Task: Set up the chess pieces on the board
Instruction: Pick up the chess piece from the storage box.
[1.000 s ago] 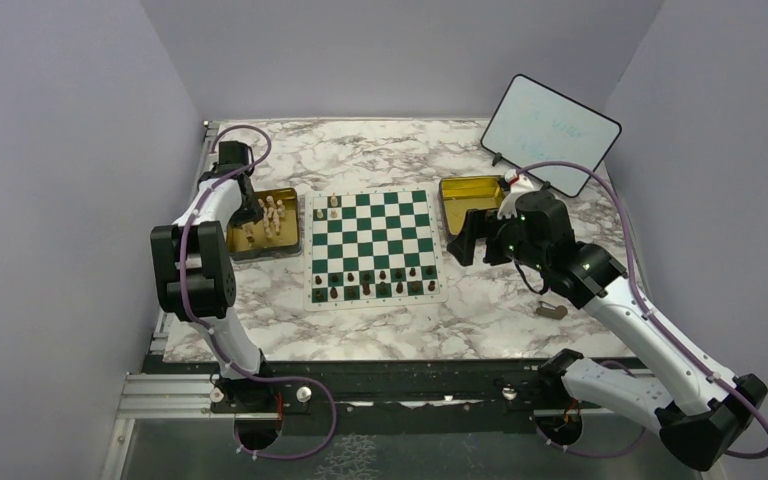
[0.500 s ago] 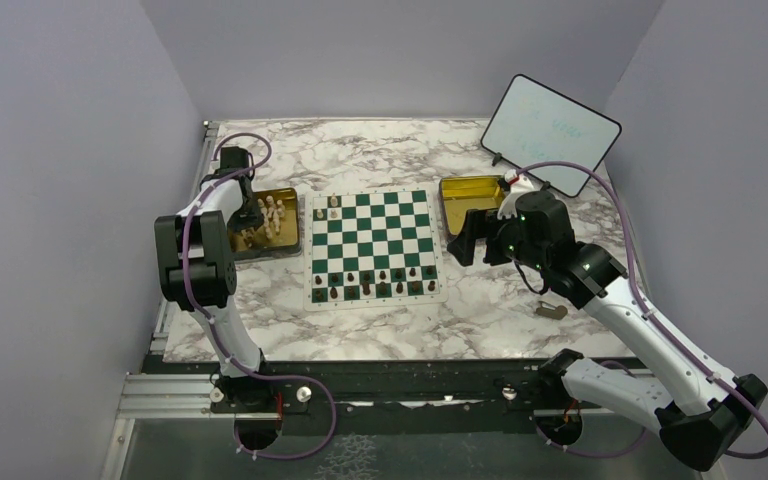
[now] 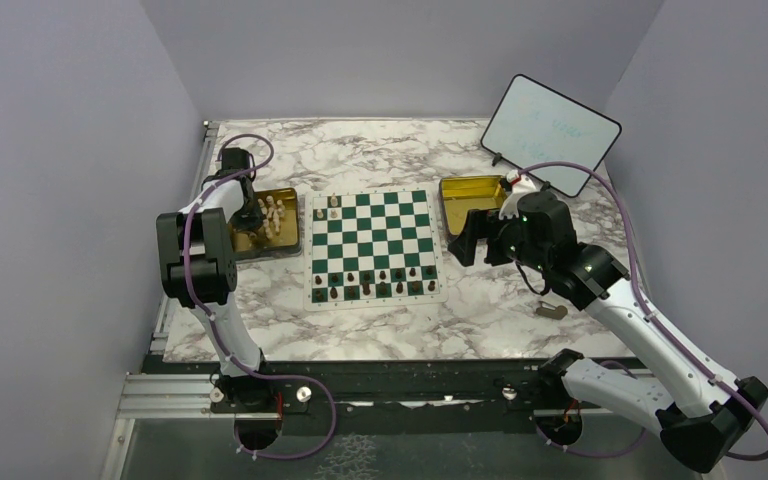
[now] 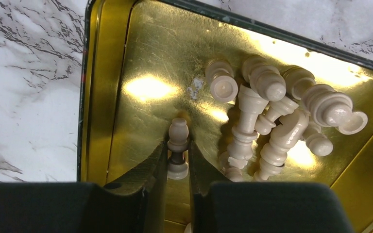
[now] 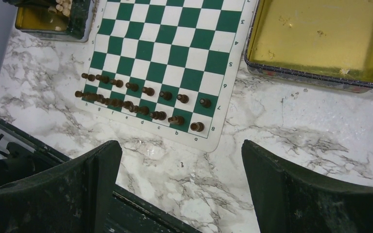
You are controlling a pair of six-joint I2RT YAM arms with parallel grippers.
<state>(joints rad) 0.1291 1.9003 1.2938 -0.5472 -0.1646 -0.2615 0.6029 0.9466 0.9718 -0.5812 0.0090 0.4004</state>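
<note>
The left gripper (image 4: 178, 149) is lowered into a shiny gold rectangular metal tray (image 4: 145, 58) that is set on the white-and-grey marbled table (image 3: 380, 150), just left of the board. Its two dark fingers (image 4: 158, 162) are drawn in narrowly against both sides of a small cream pawn (image 4: 178, 131), which is pinched near its base while its rounded head is left showing beyond the fingertips. Just to the right of this pawn, a tangled heap of cream chess pieces (image 4: 272, 111) is seen on the tray floor, several of them lying on their sides and touching one another.

The flat green-and-white checked board with a white border (image 3: 372, 245) is laid in the middle of the table, between the two trays. Two rows of dark brown chess pieces (image 5: 141, 99) are lined up along the board's near edge, and three cream pieces (image 3: 333, 207) are placed at its far left corner.

The right gripper (image 5: 179, 145) is held above the table near the board's right side, with its jaws spread wide and nothing between them. A second gold rectangular tray (image 5: 315, 34) is seen beside the board's right edge. A white panel with a black frame (image 3: 550, 130) is propped at the far right corner.
</note>
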